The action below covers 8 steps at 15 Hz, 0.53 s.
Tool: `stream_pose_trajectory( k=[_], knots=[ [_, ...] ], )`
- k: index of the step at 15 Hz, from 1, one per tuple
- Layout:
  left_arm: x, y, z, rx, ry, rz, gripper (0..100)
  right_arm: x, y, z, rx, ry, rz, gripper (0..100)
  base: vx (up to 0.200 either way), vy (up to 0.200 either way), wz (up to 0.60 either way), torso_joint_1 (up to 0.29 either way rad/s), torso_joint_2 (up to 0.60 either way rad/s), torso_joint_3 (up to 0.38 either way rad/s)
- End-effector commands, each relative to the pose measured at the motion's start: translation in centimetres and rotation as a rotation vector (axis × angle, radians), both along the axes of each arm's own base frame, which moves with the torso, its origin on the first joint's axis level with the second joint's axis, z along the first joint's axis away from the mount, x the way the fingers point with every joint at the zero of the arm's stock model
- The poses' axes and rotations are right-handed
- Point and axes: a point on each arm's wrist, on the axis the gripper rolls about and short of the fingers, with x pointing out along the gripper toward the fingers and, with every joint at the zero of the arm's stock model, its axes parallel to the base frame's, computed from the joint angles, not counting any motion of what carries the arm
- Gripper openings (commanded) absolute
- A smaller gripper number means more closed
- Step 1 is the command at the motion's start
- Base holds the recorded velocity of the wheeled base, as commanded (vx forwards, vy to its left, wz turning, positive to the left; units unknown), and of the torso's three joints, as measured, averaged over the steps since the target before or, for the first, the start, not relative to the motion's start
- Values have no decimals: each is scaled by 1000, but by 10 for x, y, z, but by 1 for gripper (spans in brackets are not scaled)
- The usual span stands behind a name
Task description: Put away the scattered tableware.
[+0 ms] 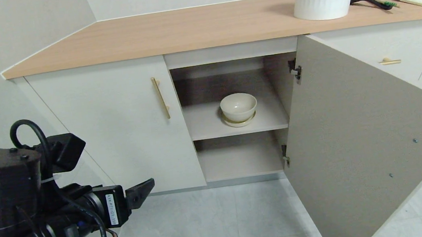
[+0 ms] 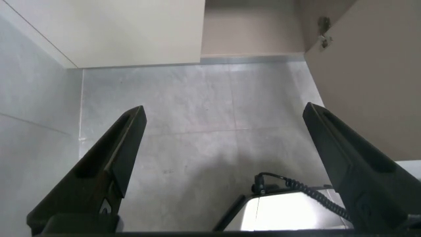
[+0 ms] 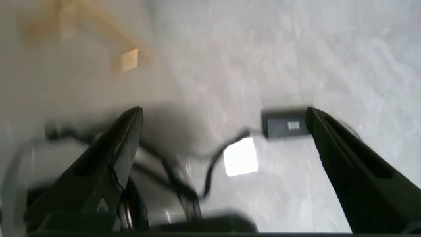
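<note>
The bowl (image 1: 238,106) sits stored on the shelf (image 1: 204,124), so my left gripper (image 2: 223,117) and right gripper (image 3: 223,117) hang wide open, seemingly empty.

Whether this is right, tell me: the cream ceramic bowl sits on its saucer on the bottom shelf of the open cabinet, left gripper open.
Wrong shelf. The head view shows the cream ceramic bowl on its saucer on the upper shelf of the open cabinet, not the bottom one. The left gripper is open, as stated.
</note>
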Motion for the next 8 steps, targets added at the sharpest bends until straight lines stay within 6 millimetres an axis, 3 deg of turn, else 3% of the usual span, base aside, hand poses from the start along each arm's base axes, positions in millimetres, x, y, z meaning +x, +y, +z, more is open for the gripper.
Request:
stream_pose_trajectory(
  k=[1,4,8],
  knots=[
    [0,0,0,-1,-1,1,100,27,-7,-18,22,36,-56,100,0,0,0,0,0,0],
    [0,0,1,-3,-4,1,100,52,-8,-39,62,2,-89,100,0,0,0,0,0,0],
    [0,0,1,-1,-4,0,100,55,4,-41,165,-24,-25,100,0,0,0,0,0,0]
  ],
)
